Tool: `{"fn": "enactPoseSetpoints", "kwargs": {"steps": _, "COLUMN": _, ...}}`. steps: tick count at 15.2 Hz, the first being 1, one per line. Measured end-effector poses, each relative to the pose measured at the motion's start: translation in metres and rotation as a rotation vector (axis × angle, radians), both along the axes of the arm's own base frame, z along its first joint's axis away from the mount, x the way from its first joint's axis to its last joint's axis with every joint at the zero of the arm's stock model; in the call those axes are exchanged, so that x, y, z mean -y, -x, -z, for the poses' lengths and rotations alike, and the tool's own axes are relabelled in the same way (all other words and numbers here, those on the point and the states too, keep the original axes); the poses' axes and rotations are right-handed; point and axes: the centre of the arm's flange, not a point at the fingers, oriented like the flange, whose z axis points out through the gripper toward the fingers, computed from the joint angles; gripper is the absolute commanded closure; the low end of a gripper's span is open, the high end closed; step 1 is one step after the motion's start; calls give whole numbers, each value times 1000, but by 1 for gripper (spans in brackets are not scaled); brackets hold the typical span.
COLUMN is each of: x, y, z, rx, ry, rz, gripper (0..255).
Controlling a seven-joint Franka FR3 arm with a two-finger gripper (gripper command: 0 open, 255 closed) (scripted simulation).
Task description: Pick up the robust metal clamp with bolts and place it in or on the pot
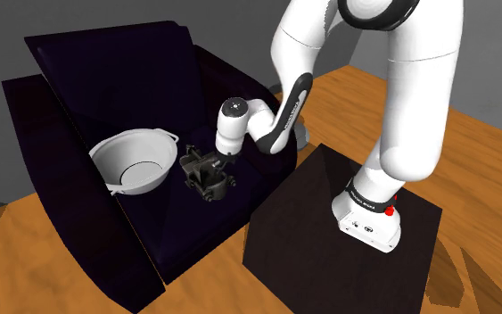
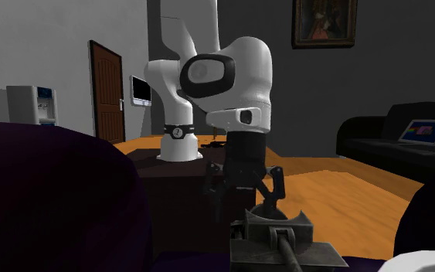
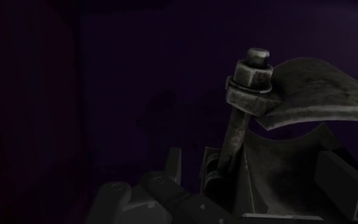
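I've got gripper (image 2: 245, 198) released over clamp (image 1: 207, 174); pinching just a bolt (image 3: 254, 71) could let it twist loose short of the pot (image 1: 108, 159).

Likely a living room: dark sofa (image 2: 362, 143), framed painting (image 2: 324, 22), wooden door (image 2: 107, 93).

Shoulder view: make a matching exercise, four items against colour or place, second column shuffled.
Column A
1 pot
2 clamp
3 armchair
4 stand

Column B
a dark grey metal, just under the tool
b black box
c white, empty
d dark purple

Pairs: 1-c, 2-a, 3-d, 4-b
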Motion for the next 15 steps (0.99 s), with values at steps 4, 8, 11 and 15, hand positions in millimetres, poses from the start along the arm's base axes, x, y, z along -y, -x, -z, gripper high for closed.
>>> {"fn": "enactPoseSetpoints", "kwargs": {"steps": 4, "x": 1, "y": -2, "z": 21, "rx": 1, "ry": 1, "rz": 0, "gripper": 0}}
{"fn": "enactPoseSetpoints", "kwargs": {"steps": 8, "x": 3, "y": -5, "z": 34, "rx": 1, "ry": 2, "rz": 0, "gripper": 0}}
{"fn": "enactPoseSetpoints", "kwargs": {"steps": 11, "x": 3, "y": -5, "z": 34, "rx": 1, "ry": 1, "rz": 0, "gripper": 0}}
{"fn": "enactPoseSetpoints", "kwargs": {"steps": 15, "x": 3, "y": -5, "z": 34, "rx": 1, "ry": 1, "rz": -1, "gripper": 255}}
